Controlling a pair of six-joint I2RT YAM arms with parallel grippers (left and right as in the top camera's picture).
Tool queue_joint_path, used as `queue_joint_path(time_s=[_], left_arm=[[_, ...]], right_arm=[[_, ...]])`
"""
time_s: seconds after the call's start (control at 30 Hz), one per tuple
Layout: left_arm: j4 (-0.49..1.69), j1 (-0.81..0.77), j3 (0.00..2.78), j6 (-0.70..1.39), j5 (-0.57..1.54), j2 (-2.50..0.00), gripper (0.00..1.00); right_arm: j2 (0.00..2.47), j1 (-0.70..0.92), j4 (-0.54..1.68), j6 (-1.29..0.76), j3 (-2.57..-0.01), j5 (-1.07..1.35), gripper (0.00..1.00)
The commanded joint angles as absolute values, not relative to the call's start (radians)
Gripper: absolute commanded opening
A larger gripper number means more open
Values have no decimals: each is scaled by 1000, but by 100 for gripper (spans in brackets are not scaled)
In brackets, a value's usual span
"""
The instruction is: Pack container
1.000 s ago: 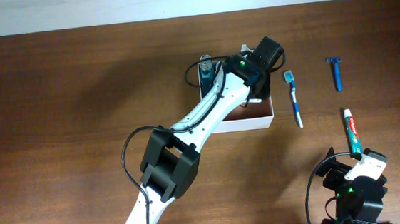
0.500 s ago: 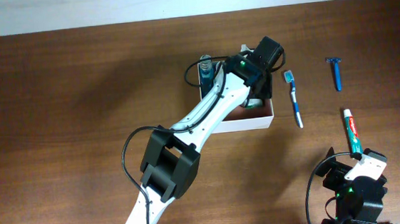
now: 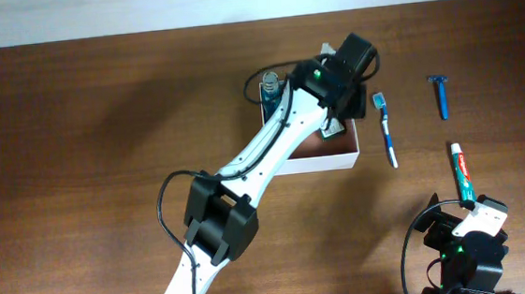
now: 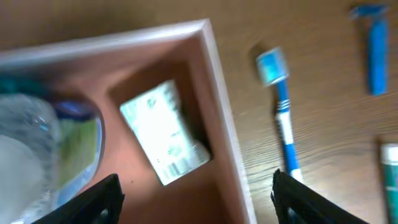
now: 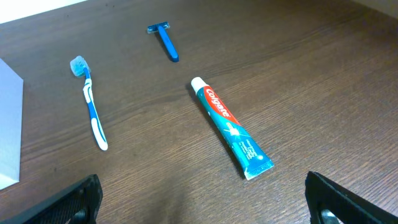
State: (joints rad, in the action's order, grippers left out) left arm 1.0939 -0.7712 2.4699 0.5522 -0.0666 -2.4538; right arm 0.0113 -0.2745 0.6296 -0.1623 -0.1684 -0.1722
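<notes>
The container (image 3: 326, 164) is a white-walled box with a pinkish inside (image 4: 186, 186), at the table's middle. A white and green packet (image 4: 165, 134) lies flat on its floor, and a clear bottle (image 4: 43, 143) stands in its left part. My left gripper (image 4: 199, 202) hovers open over the box's right wall (image 4: 219, 118) with nothing between its fingers. My right gripper (image 5: 202, 199) stands open low over the bare table, just short of the toothpaste tube (image 5: 231, 129).
A blue and white toothbrush (image 3: 386, 128) lies right of the container. A blue razor (image 3: 441, 95) lies farther right. The toothpaste (image 3: 462, 174) lies near the right arm's base (image 3: 463, 249). The left arm (image 3: 245, 167) crosses the container diagonally.
My left gripper has opened wider and let go of the packet, which now lies in the container. The wrist has drawn slightly up and back. The right arm has not moved.
</notes>
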Motion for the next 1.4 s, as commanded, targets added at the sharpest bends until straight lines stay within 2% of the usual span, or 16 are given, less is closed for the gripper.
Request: queue_joint_path(time_s=[0.0,0.23,0.3,0.33,0.5,0.6,1.1,1.37], left_arm=[[1143,-770,2606,468,-24,-2421,78],[1374,-759,2894,421,7,-2398,80],[1448,-745,2992,377,4,-2372,96],[1475,-736,3027,358,2,-2357,99],[1617,-677,3140,344,-159,-2285,99],[1688,-620,3137,415,-303,-2235,99],[1687,-229,3073,433,-303,-2201,99],[1687,-122,3034,415,-304,-2201,99]], right_arm=[[9,-282,633,-174,-188,-188,98],[9,-282,633,-174,-188,-188,98],[9,-282,633,-174,-188,-188,98],[9,-282,633,-174,-188,-188,98],[9,-282,633,-174,-188,-188,98],[9,-282,633,-174,-188,-188,98],[9,-282,633,-174,-188,-188,98],[9,-282,633,-174,-188,-188,98]])
